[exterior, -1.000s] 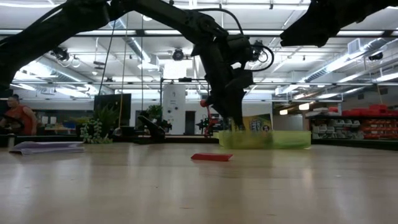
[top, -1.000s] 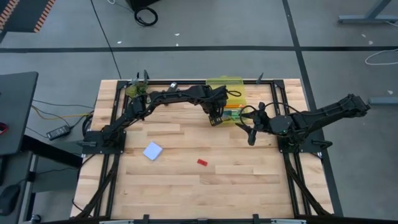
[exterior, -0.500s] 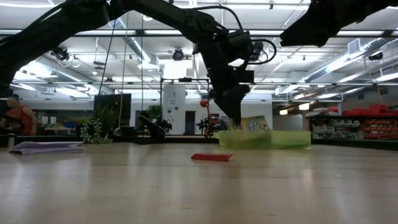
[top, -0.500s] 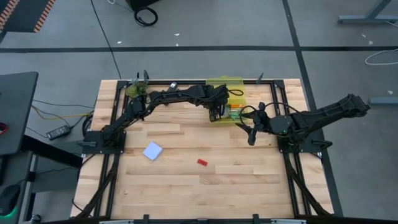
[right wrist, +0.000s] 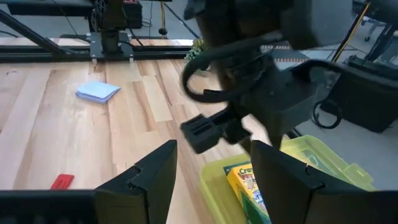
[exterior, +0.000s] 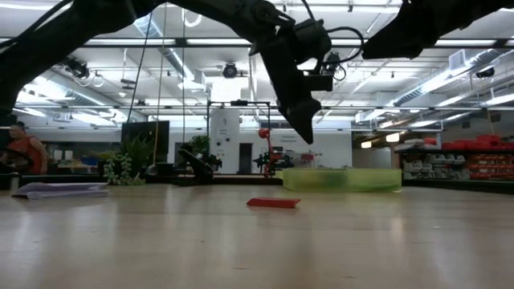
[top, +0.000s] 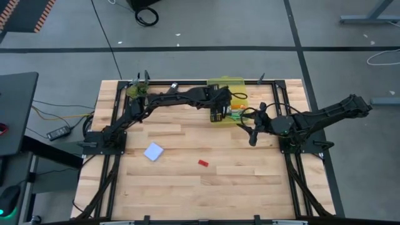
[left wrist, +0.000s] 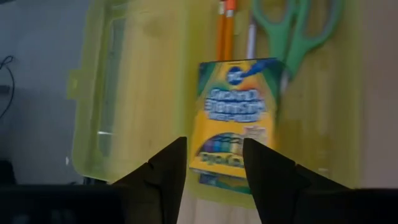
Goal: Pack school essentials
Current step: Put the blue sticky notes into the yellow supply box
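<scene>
The yellow-green case [left wrist: 118, 93] lies open near the table's far edge [top: 226, 84]. In the left wrist view it holds the crayon box [left wrist: 236, 118] lying flat, the orange pencils [left wrist: 224, 31], a pen [left wrist: 250, 40] and the green-handled scissors [left wrist: 298, 31]. My left gripper [left wrist: 214, 155] hangs open above the crayon box, well clear of the case [exterior: 309, 132]. My right gripper [top: 252, 134] waits open to the case's right [right wrist: 212, 149]. The light-blue pad [top: 153, 152] and the red piece [top: 202, 163] lie flat on the table.
A greenish clump [top: 134, 89] sits at the far left corner. Black frame rails [top: 187, 82] run along the table's edges. Bare wood [top: 187, 187] spreads toward the near edge. A person [exterior: 20, 148] stands far off in the room.
My left gripper has risen from the case, leaving the crayon box behind. The box, which stood up above the case's rim a second ago, has tipped and now lies flat inside, below the rim in the low view.
</scene>
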You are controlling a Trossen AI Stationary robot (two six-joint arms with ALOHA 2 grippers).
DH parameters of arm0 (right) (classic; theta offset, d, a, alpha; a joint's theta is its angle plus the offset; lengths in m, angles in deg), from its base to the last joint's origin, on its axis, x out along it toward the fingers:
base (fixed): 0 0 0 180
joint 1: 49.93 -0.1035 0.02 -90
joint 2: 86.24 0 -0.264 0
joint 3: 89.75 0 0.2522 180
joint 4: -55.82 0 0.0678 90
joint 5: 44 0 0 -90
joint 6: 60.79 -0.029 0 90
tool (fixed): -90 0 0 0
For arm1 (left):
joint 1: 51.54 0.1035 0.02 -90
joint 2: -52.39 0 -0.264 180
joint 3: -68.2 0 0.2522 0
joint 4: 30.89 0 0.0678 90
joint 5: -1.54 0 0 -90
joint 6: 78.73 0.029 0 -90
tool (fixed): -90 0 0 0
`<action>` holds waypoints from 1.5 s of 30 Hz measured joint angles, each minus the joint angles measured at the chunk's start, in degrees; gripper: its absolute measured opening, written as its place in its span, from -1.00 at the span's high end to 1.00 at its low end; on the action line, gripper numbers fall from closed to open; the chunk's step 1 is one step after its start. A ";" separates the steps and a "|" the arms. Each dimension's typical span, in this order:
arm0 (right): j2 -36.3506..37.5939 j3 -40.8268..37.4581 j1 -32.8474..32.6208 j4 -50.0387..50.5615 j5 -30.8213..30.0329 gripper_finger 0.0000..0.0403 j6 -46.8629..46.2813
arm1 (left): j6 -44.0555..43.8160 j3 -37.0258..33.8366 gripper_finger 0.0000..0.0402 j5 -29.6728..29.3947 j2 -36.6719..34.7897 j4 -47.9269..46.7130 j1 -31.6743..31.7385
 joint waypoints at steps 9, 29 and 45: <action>0.02 0.54 -2.17 -3.70 10.98 -0.05 5.71 | -1.80 -0.05 0.34 -0.08 -0.22 -6.86 -1.74; 0.46 3.54 -2.21 17.55 19.22 -0.05 -17.40 | -4.36 -8.28 0.66 2.10 -4.22 -7.51 -5.39; 0.44 3.54 -2.21 15.95 15.99 -0.05 -18.30 | -7.80 -31.52 0.72 2.11 -18.64 4.61 -9.39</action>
